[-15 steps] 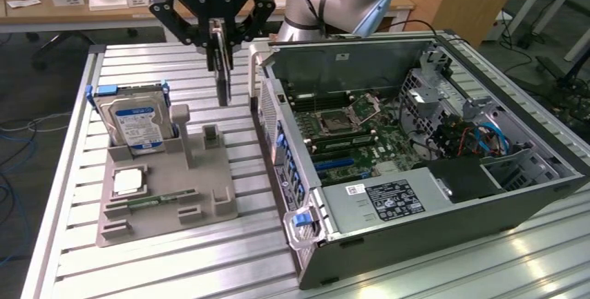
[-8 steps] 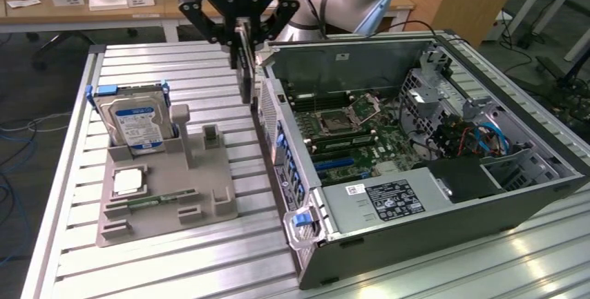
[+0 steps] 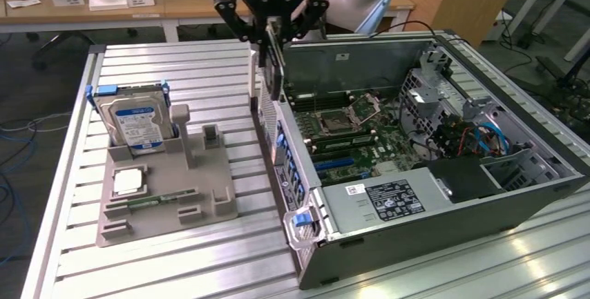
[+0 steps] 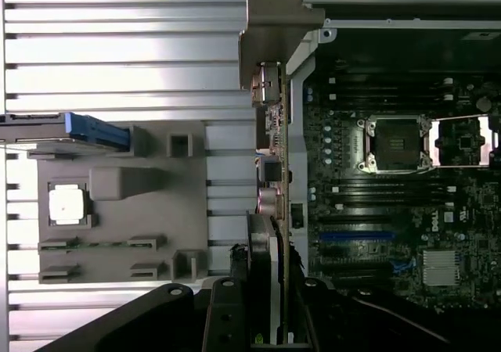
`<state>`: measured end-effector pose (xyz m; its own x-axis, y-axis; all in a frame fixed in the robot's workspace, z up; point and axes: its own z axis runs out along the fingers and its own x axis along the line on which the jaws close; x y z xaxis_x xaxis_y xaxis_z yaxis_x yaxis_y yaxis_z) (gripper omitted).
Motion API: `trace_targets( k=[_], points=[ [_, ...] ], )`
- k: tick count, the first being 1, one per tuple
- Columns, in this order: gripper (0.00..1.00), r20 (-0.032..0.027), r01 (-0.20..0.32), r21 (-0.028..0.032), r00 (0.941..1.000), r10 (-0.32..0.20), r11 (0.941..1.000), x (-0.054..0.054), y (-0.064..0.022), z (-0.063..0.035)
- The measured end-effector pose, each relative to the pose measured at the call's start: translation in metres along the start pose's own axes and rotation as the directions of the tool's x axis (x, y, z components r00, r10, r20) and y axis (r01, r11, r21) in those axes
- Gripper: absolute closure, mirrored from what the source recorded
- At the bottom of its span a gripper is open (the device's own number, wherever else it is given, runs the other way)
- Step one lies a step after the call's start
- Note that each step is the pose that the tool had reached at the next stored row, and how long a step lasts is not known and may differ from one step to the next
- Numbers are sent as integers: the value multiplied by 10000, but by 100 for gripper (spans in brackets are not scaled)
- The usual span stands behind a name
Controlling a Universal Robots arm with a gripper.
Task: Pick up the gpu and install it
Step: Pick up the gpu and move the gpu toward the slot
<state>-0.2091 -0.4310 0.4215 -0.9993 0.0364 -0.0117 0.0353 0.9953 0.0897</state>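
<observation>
My gripper (image 3: 273, 31) hangs over the rear wall of the open computer case (image 3: 516, 206), shut on the gpu (image 3: 268, 64). The card is a thin dark board held on edge, pointing downward, with its silvery bracket (image 3: 253, 71) on the side towards the exterior view's back. In the wrist view the gpu (image 4: 272, 188) appears edge-on, running away from my gripper (image 4: 270, 321) along the case's rear wall, and its bracket (image 4: 270, 23) is at the far end. The motherboard (image 4: 376, 211) with a blue slot (image 4: 356, 235) lies right beside the card.
A grey parts holder (image 3: 207, 195) on the slotted metal table (image 3: 166, 271) carries the silver hard drive (image 3: 137, 123), a processor chip (image 3: 129, 181) and a green memory stick (image 3: 162, 201). Inside the case are the open processor socket (image 3: 336, 118), a power supply (image 3: 392, 199) and blue cables (image 3: 484, 137).
</observation>
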Motion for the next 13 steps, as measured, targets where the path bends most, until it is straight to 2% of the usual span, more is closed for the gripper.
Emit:
trace_targets(
  k=[13],
  points=[
    [72, 0, 0, -1, 10000, 0, 10000, -555, 20, 10]
  ],
)
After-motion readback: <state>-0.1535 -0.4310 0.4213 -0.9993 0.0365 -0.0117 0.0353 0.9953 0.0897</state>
